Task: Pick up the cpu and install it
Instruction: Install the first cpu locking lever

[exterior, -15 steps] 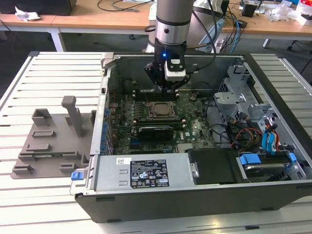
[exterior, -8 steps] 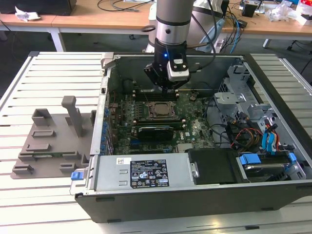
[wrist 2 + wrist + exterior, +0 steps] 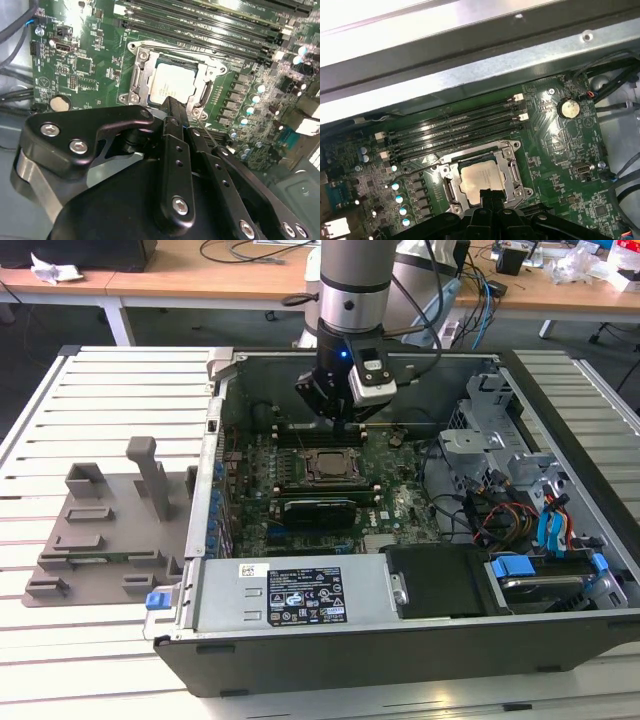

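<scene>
The cpu (image 3: 325,466), a flat square with a shiny silver top, lies inside the metal frame of the socket (image 3: 141,60) on the green motherboard (image 3: 400,475) of the open computer case. Both wrist views show the cpu (image 3: 172,82) (image 3: 476,179) face up and level in the frame. My gripper (image 3: 345,423) hangs some way above the board, over the socket. Its black fingertips (image 3: 175,107) (image 3: 490,196) are closed together with nothing between them, and they cover one edge of the socket.
Long black memory slots (image 3: 455,125) run beside the socket, with the case's metal wall (image 3: 470,65) beyond them. A grey plastic tray (image 3: 110,530) lies outside the case on the exterior view's left. The power supply (image 3: 300,595), cables and drive bays (image 3: 520,510) crowd the case's near side and the exterior view's right.
</scene>
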`<state>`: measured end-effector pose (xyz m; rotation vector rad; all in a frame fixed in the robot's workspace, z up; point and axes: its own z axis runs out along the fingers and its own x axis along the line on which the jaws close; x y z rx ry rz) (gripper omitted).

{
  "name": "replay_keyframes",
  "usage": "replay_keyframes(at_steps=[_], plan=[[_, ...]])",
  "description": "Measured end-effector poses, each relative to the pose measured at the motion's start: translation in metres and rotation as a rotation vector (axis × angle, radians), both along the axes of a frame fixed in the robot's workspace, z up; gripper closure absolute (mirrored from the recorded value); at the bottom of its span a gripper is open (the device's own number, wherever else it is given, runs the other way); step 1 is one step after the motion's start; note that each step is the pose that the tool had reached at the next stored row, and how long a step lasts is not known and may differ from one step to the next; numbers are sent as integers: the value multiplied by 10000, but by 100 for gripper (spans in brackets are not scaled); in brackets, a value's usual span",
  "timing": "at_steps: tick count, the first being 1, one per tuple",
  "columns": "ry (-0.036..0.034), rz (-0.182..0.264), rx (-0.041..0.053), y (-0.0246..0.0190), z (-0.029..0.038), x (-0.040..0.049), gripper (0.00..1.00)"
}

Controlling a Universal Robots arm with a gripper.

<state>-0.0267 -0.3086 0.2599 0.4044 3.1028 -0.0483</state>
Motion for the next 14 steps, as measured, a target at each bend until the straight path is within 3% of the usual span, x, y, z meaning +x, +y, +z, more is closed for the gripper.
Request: replay_keyframes(at_steps=[1, 3, 14], plan=[[0, 569, 0, 0, 0, 0, 89], [0, 753, 1, 0, 0, 0, 89], [0, 2680, 0, 0, 0, 0, 89]])
